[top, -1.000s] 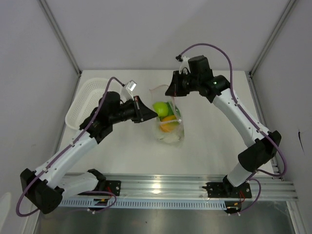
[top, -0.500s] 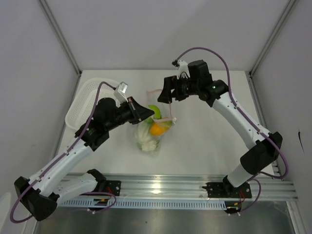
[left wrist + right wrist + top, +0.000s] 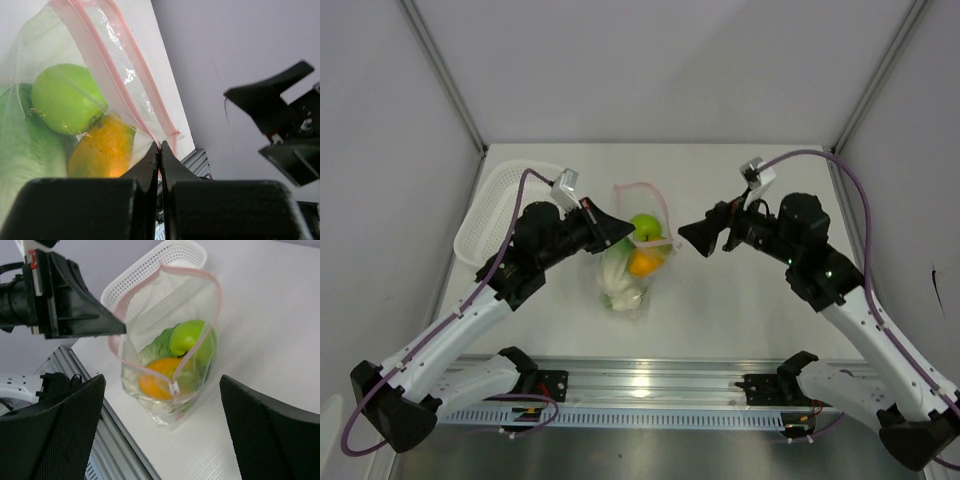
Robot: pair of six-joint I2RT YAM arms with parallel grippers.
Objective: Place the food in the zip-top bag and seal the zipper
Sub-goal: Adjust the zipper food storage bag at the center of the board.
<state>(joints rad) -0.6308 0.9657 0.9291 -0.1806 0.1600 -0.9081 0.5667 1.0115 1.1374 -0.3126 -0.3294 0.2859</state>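
My right tool (image 3: 698, 238) has let go of the bag (image 3: 632, 262), spread its jaws wide and drawn back rightward; the bag has swung left, hanging from my left tool (image 3: 623, 231) alone.

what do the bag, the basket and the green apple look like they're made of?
Zip-top bag: thin clear plastic film, glossy; creased and see-through. Basket: white rigid-looking plastic, matte, moulded mesh holes. Green apple: smooth, slightly shiny, uniform colour; probably toy plastic, can't confirm.
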